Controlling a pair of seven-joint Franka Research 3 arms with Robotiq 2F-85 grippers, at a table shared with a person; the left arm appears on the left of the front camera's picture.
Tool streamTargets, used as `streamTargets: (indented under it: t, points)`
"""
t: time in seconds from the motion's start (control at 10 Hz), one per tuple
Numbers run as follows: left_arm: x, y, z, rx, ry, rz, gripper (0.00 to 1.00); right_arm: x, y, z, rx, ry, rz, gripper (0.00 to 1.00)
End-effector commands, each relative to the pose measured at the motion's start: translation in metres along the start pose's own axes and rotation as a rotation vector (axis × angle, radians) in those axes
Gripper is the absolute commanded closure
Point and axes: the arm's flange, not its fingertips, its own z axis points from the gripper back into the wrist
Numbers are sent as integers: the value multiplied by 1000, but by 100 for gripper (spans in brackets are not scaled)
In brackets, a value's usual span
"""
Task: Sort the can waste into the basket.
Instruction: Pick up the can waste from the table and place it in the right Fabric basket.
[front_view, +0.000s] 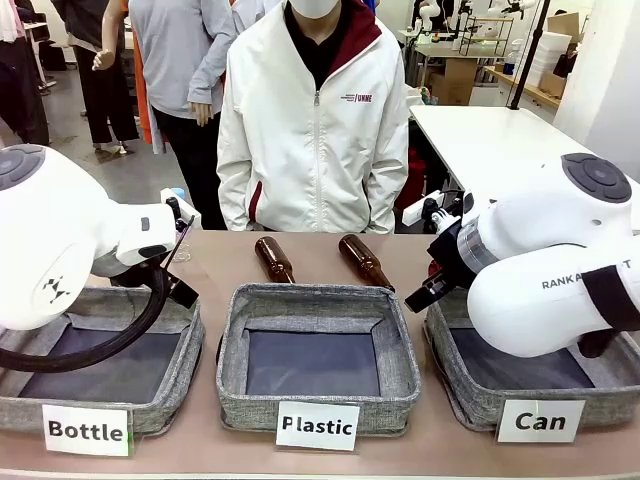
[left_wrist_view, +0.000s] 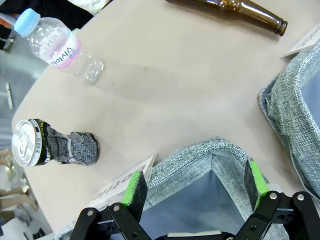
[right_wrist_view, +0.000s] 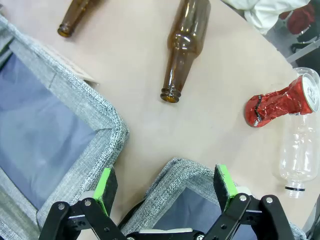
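A crushed red can (right_wrist_view: 279, 104) lies on the table beyond the corner of the "Can" basket (right_wrist_view: 176, 186), next to an uncapped clear bottle. My right gripper (right_wrist_view: 166, 187) hangs open over that corner, holding nothing. The "Can" basket (front_view: 455, 385) stands at the front right, under the right arm. A dented silver and dark can (left_wrist_view: 52, 146) lies on its side on the table. My left gripper (left_wrist_view: 195, 184) is open and empty above the corner of the "Bottle" basket (left_wrist_view: 200, 155), with the can a short way off to its side.
The "Plastic" basket (front_view: 318, 300) sits in the middle and the "Bottle" basket (front_view: 150, 400) on the left. Two brown glass bottles (front_view: 273, 258) (front_view: 364, 261) lie behind them. A capped clear plastic bottle (left_wrist_view: 55, 46) lies near the silver can. A person (front_view: 315, 130) stands at the far edge.
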Motion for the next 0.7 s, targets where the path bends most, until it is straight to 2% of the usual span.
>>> streamTargets:
  t: [0.0, 0.6]
  points:
    - [0, 0, 0, 0, 0, 0, 0, 0, 0, 0, 0, 0, -1, 0]
    - [0, 0, 0, 0, 0, 0, 0, 0, 0, 0, 0, 0, -1, 0]
